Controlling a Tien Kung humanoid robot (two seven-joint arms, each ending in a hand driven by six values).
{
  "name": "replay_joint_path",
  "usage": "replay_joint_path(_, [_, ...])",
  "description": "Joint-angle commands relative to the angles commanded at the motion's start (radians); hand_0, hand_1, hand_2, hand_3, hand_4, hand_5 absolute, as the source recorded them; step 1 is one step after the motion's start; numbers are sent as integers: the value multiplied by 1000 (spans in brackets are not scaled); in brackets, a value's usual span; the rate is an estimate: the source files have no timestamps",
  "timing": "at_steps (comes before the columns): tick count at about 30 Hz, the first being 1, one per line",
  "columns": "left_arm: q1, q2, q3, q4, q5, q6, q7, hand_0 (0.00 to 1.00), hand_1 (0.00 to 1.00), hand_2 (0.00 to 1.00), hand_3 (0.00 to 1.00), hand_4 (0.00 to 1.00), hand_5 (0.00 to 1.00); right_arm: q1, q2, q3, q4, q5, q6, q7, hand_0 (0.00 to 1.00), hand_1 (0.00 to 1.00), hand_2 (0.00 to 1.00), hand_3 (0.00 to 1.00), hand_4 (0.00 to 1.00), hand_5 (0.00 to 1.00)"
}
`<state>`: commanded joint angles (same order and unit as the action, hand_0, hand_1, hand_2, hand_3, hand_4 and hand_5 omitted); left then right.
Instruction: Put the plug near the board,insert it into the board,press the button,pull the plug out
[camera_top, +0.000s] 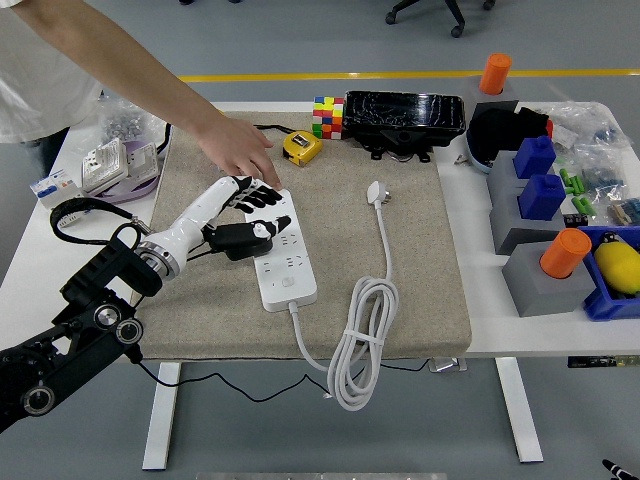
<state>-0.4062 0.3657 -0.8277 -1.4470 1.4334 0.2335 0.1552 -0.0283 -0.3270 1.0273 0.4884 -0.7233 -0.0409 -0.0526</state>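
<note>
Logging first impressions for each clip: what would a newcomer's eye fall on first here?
Two hands meeting over the white power strip on the beige mat: the robot's left hand hovers with fingers spread over the strip's far half, while a person's hand reaches in from the top left and presses on its far end. The white plug lies unplugged to the right, its cable coiled over the table's near edge.
</note>
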Motion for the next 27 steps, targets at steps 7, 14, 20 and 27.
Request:
replay_joint_path(7, [47, 45, -47, -50, -12, 9, 0, 448, 591, 622, 634, 779, 411, -1, -5, -2, 1, -2, 0, -1, 652, 662, 660, 554, 909, 506])
replay_joint_path(14, [68, 89, -68, -164, 74, -163, 161, 113, 74, 175, 883, 692, 51, 3, -7, -4, 1, -4, 1, -1, 651, 662, 660, 555, 908, 505])
replay_joint_path(20, [35, 117, -38, -211, 74, -344, 315, 99, 63, 150, 969, 603, 2, 10, -15, -12, 2, -3, 1, -1, 652, 662, 660, 554, 908, 506])
replay_joint_path(27, [-23, 124, 35, -196, 56, -414, 329, 103, 61, 146, 975, 655, 2, 11, -17, -19, 2, -1, 1, -1, 652, 662, 660, 554, 908, 505])
